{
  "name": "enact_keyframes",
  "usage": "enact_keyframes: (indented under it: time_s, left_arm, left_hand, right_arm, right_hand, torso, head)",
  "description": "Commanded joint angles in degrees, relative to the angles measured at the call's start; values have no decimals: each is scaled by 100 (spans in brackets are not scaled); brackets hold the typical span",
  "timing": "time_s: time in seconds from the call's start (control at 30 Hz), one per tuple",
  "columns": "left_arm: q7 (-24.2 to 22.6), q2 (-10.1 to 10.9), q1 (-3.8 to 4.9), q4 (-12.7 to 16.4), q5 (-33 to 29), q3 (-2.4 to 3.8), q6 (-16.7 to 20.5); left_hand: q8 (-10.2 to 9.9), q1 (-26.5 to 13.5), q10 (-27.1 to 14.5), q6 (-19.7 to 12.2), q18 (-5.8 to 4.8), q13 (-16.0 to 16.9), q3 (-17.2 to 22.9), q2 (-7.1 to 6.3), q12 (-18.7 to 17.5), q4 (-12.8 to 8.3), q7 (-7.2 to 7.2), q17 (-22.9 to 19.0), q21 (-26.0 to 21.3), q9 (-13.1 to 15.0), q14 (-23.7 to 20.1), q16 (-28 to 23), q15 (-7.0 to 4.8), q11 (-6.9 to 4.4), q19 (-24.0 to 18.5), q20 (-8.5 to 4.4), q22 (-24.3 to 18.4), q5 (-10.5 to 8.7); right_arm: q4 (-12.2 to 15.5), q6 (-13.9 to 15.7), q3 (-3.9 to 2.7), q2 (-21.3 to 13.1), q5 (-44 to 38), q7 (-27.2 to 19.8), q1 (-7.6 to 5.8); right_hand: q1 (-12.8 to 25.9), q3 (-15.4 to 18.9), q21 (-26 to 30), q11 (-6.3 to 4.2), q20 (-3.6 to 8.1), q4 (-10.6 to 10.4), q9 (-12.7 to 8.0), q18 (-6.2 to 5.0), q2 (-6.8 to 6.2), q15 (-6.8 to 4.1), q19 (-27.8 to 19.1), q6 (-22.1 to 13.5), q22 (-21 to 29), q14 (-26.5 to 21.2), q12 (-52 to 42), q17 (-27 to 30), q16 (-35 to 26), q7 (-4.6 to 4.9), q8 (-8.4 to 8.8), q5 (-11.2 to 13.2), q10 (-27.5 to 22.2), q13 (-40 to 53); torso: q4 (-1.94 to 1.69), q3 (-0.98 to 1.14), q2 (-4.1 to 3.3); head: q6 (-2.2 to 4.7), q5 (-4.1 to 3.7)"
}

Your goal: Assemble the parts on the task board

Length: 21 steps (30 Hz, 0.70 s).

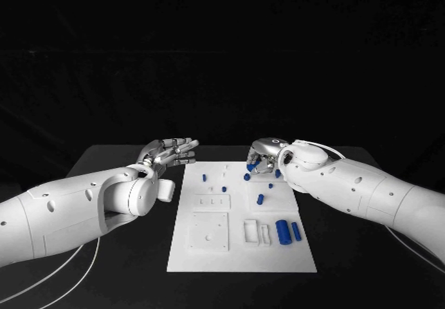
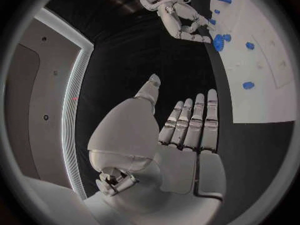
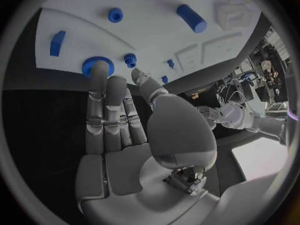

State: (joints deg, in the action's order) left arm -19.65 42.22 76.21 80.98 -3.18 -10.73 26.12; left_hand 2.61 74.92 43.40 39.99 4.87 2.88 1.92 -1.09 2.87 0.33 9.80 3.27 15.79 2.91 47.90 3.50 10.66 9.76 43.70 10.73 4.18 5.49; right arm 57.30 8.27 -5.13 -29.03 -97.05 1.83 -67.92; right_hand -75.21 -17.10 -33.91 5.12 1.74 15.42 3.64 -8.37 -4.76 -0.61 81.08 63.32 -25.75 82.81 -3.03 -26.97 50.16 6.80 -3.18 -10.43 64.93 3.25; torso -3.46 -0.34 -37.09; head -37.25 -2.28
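— Where was the task board (image 1: 243,257), and what lay on it?

— It lay in the middle of the black table (image 1: 111,161), its long side running away from the robot. Near its near right corner two blue cylinders (image 1: 283,232) lay side by side, just beside a pair of small white blocks (image 1: 252,232). More small blue pegs (image 1: 224,189) stood scattered over the far half, and raised white square fixtures (image 1: 209,232) sat along the left side.

— What was the right hand doing?

— The right hand (image 1: 263,158) was over the far right corner of the board. In the right wrist view its fingers (image 3: 100,105) were bent down toward the board and close together, and the tip of one rested on or right at a large blue gear (image 3: 95,65). A smaller blue gear (image 3: 130,60) sat just beside the thumb tip. I could not tell for sure whether it was pinching anything; the fingers looked bent, but wrapped round nothing.

— And the left hand?

— The left hand (image 1: 169,153) was off the board, beside its far left corner, above the table. Its fingers (image 2: 194,122) were extended and side by side, the thumb apart from them, nothing in the palm.

— Anything else near that right corner?

— A blue wedge-shaped piece (image 3: 57,42) lay near the board's edge, apart from the big gear, and a short blue ring-like part (image 3: 115,15) further in.
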Motion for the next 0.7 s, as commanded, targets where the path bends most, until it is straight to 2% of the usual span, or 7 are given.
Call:
enact_keyframes:
  time_s: [0.03, 0.2, 0.23, 0.37, 0.5, 0.7]
  left_arm:
    - [-41, 5, 32, 51, -18, 9, -79]
    - [-38, 18, 53, 84, -18, 12, -77]
    - [-37, 22, 57, 89, -18, 13, -77]
    - [-33, 29, 68, 99, -18, 14, -76]
    - [-32, 31, 83, 107, -18, 14, -80]
    - [-32, 35, 104, 104, -18, 15, -82]
  left_hand:
    - [31, -9, -43, -29, -21, -6, 25, -50, -3, -3, 0, -8, -9, 2, -44, -20, -13, 4, -46, 12, -3, -3]
    - [27, -8, -62, -56, -21, -6, 26, -60, -4, 1, 7, -8, -10, -1, -56, -21, -12, 10, -48, 13, -3, -6]
    - [27, -8, -62, -56, -21, -6, 26, -60, -4, 1, 7, -8, -10, -1, -56, -21, -12, 10, -48, 13, -3, -6]
    - [26, -2, -83, -83, -19, -7, 42, -82, -5, 19, 18, -8, -9, -2, -51, -20, -11, 16, -51, 14, -4, -7]
    - [26, -2, -83, -83, -19, -7, 42, -82, -5, 19, 18, -8, -9, -2, -51, -20, -11, 16, -51, 14, -4, -7]
    - [26, -2, -83, -83, -19, -7, 42, -82, -5, 19, 18, -8, -9, -2, -51, -20, -11, 16, -51, 14, -4, -7]
  right_arm:
    - [38, -269, 4, 2, -86, 20, -1]
    - [88, -311, 6, 3, -70, 15, 0]
    - [99, -320, 6, 3, -69, 15, 0]
    - [107, -351, 6, 12, -66, 17, 1]
    - [93, -372, 9, 27, -68, 24, 9]
    - [60, -346, 12, 53, -102, 36, 21]
  right_hand:
    - [61, -51, -26, -2, 10, 16, 6, -42, 9, 1, 14, 15, -60, -16, -26, 13, 31, -19, -37, -33, 26, 10]
    - [89, -91, 7, -6, 12, 11, 6, -35, 5, 0, 20, 30, -257, -23, -25, 32, 58, -16, -37, -41, 42, 10]
    - [105, -104, 5, -10, 59, 10, 6, 90, 7, -14, 33, 32, -338, -30, -25, 30, 72, -22, -32, -35, 47, 7]
    - [106, -102, 26, -9, 38, 8, 7, 63, 0, -14, 41, 31, -384, -27, -26, 35, 72, -14, -35, -43, 44, 10]
    - [104, -118, 92, -10, 35, 6, 7, 54, 8, -14, 58, 34, -503, -28, -27, 42, 81, -16, -37, -43, 41, 10]
    - [116, -205, 181, -9, 38, 7, 7, 51, 13, -15, 84, 40, -677, -32, -26, 40, 105, -11, -37, -55, 45, 10]
  torso:
    - [-23, 10, -56]
    - [-37, 14, -83]
    - [-39, 16, -90]
    - [-28, 12, -109]
    - [-40, 3, -128]
    - [-44, 2, -143]
  head:
    - [35, -23]
    - [55, -21]
    - [62, -20]
    - [92, -21]
    - [96, -29]
    - [102, -39]
